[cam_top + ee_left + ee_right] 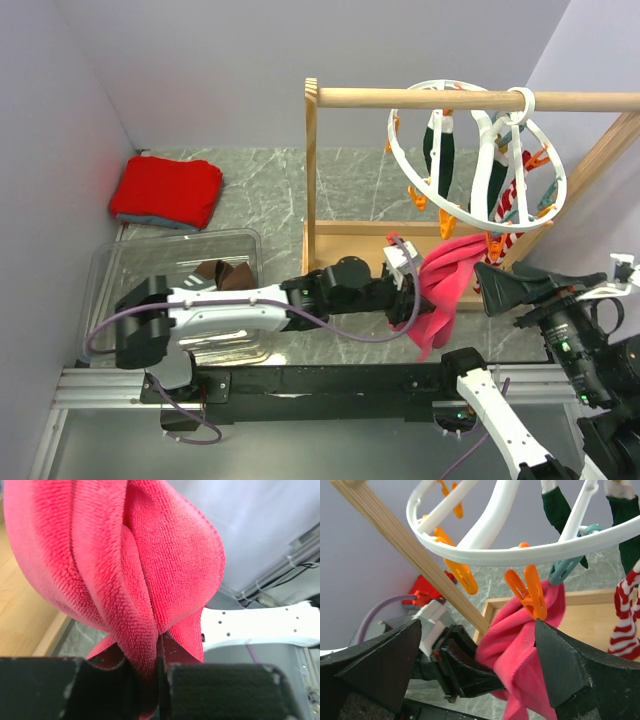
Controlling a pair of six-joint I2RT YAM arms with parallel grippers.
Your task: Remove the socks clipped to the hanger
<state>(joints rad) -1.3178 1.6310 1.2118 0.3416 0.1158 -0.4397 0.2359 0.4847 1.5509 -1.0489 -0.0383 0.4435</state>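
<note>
1. Your hanger hangs from the wooden rail; there is open room below its ring.
2. The pink cloth hangs from an orange clip. Your left gripper is pinched tight on it.
3. The socks hang lengthwise down, above and left of your right gripper. It is the nearer one, its jaws spread wide and empty.

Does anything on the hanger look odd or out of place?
Yes. A pink cloth hangs from an orange clip on the white hanger, beside the small socks. It is not a sock, and the left fingers pinch its lower part.
</note>
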